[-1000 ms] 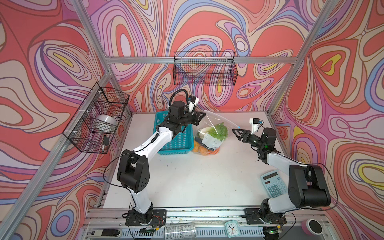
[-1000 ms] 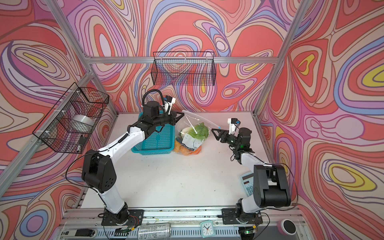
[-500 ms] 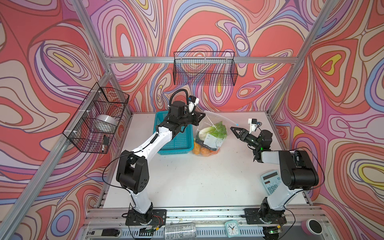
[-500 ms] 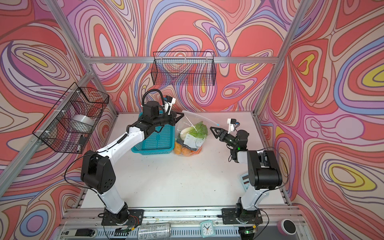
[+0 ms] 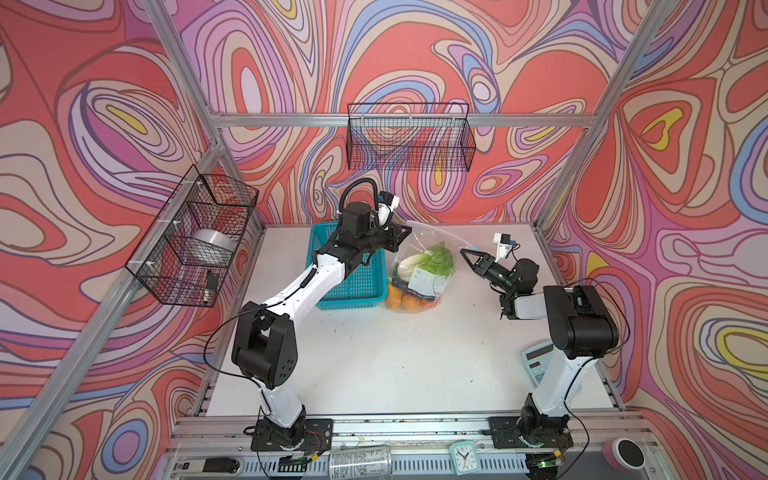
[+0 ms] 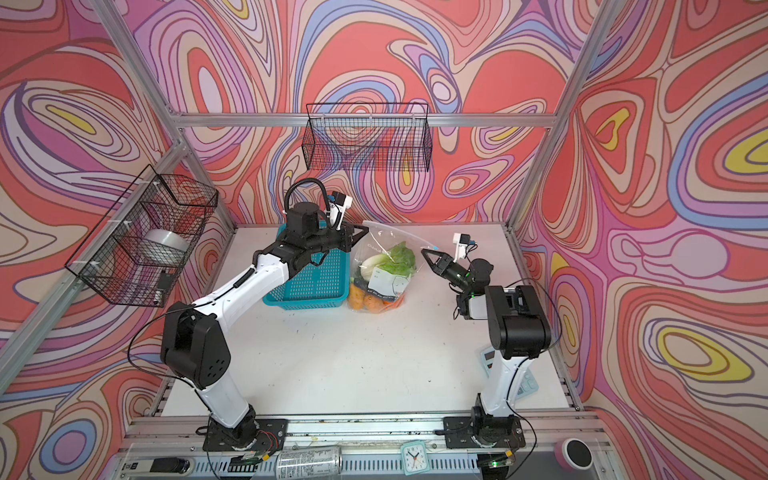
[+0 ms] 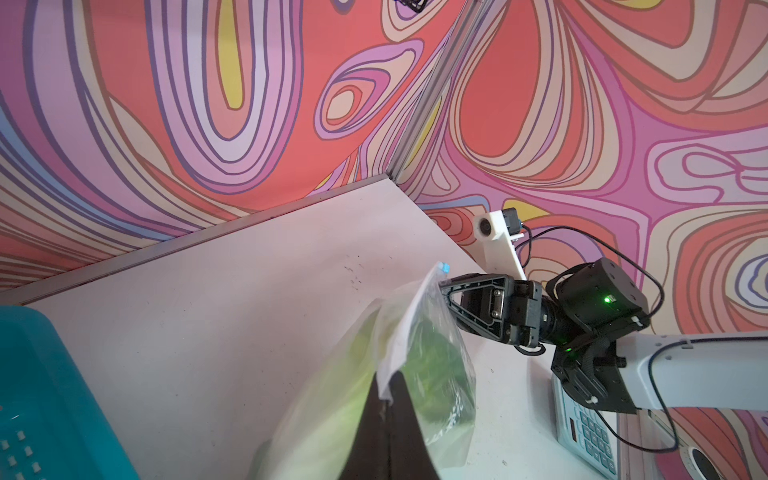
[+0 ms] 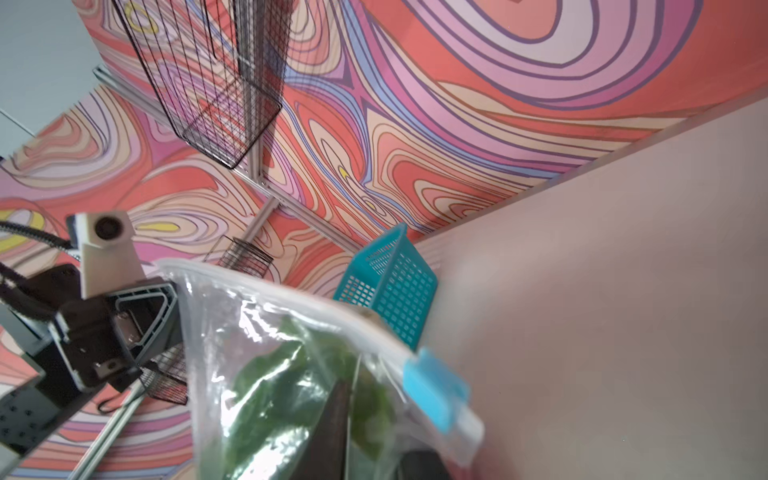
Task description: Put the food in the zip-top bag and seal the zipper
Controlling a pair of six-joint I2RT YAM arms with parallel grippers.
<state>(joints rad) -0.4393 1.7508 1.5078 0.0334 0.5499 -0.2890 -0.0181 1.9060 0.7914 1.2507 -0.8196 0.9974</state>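
The clear crinkly plastic zip-top bag [image 5: 415,246] bore a white label patch [image 5: 428,282] and a light-blue slider tab [image 8: 432,390]; through it showed a green-and-white leafy toy cabbage [image 5: 436,259] and orange toy vegetables [image 5: 400,297]; the rectangular plastic mesh basket [image 5: 357,286] was teal; the flat tabletop [image 5: 395,365] was plain white; the enclosure walls [image 5: 415,54] carried swirling bands of red, pink, lilac, blue, cream and yellow; the wire wall baskets [image 5: 409,137] were black.
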